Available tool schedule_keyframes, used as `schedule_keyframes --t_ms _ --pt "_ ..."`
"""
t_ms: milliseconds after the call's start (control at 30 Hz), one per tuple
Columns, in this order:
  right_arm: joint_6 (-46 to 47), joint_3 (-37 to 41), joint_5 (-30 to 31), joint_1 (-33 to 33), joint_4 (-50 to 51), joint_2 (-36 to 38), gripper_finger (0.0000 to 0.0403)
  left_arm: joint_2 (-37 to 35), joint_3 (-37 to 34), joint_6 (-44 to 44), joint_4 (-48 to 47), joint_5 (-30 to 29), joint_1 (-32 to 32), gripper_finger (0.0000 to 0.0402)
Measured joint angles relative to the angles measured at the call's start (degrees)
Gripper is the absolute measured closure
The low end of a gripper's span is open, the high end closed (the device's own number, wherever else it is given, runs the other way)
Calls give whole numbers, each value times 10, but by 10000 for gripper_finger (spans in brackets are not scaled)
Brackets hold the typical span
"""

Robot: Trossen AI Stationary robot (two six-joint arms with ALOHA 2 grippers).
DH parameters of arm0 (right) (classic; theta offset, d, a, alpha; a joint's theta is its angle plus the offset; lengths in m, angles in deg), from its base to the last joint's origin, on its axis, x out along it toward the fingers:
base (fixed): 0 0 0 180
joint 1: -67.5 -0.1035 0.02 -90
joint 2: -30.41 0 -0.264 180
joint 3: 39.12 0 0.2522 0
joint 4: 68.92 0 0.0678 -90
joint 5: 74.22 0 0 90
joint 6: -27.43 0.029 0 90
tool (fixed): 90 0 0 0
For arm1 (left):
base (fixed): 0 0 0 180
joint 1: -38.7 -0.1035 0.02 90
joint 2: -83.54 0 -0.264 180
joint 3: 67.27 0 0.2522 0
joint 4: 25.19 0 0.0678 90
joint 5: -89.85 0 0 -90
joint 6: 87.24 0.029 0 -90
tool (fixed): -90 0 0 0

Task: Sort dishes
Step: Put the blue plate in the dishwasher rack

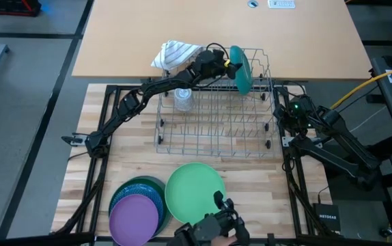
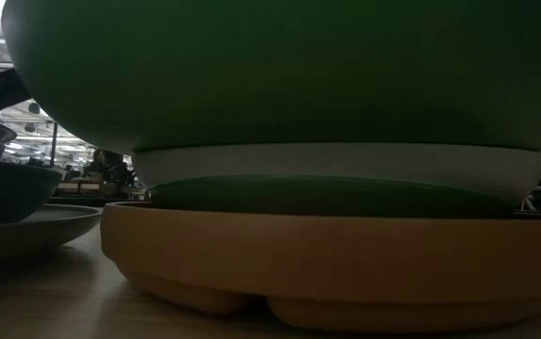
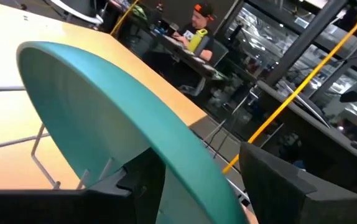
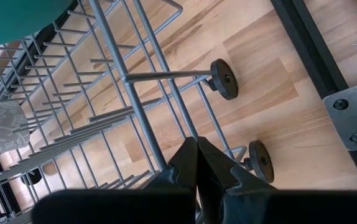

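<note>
A teal plate (image 1: pixel 242 68) (image 3: pixel 91 106) stands on its edge among the wires at the far right corner of the wire rack (image 1: pixel 216 119). My left gripper (image 1: pixel 231 65) (image 3: pixel 203 186) reaches level across the rack's far side and is open, one finger on each side of the plate's rim. My right gripper (image 4: pixel 197 168) waits shut beside the rack's right side, touching nothing. At the near edge lie a light green plate (image 1: pixel 194 193) and a purple plate (image 1: pixel 136 215), which tops a stack of darker dishes. My left gripper straddles the teal plate's near rim (image 3: pixel 178 155), coming level from the table's left. A clear gap shows between the rim and one finger (image 3: pixel 278 180). Whether the other finger (image 3: pixel 141 186) touches the plate, I cannot tell.
A clear glass (image 1: pixel 182 99) stands in the rack's far left part. A striped cloth (image 1: pixel 175 53) lies over the rack's far left corner. The low view is filled by a stack of dishes: a green bowl (image 2: pixel 280 66) over white, dark green and tan (image 2: pixel 327 245). A dark device (image 1: pixel 213 225) sits at the near edge.
</note>
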State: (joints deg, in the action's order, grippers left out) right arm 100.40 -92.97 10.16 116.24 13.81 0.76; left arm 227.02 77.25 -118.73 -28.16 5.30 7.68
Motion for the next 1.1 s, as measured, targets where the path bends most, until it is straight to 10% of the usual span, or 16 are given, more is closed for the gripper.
schedule_keyframes --t_ms 500,1100 --pt "-9 0 -2 0 1 0 400 -2 1 -75 -47 158 -37 208" --pt "-12 0 -1 0 1 0 400 -32 0 11 -77 177 -34 208"
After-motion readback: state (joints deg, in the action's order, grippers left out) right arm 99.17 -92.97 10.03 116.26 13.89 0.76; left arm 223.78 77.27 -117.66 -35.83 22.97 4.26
